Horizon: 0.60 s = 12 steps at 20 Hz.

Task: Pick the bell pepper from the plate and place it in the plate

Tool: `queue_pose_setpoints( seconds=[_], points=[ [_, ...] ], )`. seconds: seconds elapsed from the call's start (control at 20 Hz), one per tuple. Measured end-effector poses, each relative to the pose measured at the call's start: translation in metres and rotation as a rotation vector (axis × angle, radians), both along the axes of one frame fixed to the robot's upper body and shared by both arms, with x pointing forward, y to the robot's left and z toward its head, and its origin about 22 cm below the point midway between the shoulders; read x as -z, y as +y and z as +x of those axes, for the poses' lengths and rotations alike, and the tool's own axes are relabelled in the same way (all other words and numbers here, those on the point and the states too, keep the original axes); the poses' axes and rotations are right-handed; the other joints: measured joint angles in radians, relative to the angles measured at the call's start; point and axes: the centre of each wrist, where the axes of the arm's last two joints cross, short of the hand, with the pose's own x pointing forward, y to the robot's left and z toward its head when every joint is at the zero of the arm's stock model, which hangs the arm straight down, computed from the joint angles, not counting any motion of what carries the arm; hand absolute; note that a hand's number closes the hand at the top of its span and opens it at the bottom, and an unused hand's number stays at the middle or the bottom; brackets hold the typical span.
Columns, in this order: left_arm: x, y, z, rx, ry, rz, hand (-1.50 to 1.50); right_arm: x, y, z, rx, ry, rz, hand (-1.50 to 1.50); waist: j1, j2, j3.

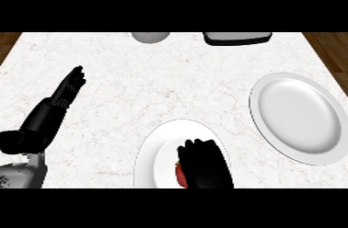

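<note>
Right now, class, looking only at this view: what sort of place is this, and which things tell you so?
Probably a kitchen counter: a pale marble-patterned top with wood at its far corners, two white plates, the near plate and the far plate, and a red bell pepper under the right hand.

Bright, even light falls on the white marbled counter (136,84), with no hard shadows anywhere on it. The empty plate (299,116) at the right shows soft grey shading across its well and a paler rim toward the counter's far edge. The black right hand (204,165) reads as a near-flat dark shape with little surface detail. No glare shows.
</note>
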Motion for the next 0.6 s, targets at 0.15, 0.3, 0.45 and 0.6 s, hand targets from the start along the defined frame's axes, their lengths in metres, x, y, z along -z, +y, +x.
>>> queue_pose_setpoints(
  seconds=[0.15,0.3,0.45,0.6],
  points=[
    [0.000,0.002,-0.003,-0.006,-0.001,0.003,0.00,-0.013,-0.005,-0.019,-0.007,-0.081,0.048,1.50,-0.006,0.002,0.000],
    [0.001,0.005,-0.006,-0.002,-0.004,0.002,0.00,-0.025,-0.015,-0.031,0.017,-0.163,0.081,1.50,-0.005,0.005,0.000],
    [0.002,0.006,-0.008,-0.004,-0.009,0.000,0.00,-0.038,-0.028,-0.036,0.061,-0.253,0.101,1.50,-0.004,0.009,0.000],
    [-0.002,0.004,-0.007,0.002,-0.019,0.000,0.00,-0.049,-0.042,-0.040,0.114,-0.332,0.113,1.50,-0.001,0.015,0.001]
  ],
)
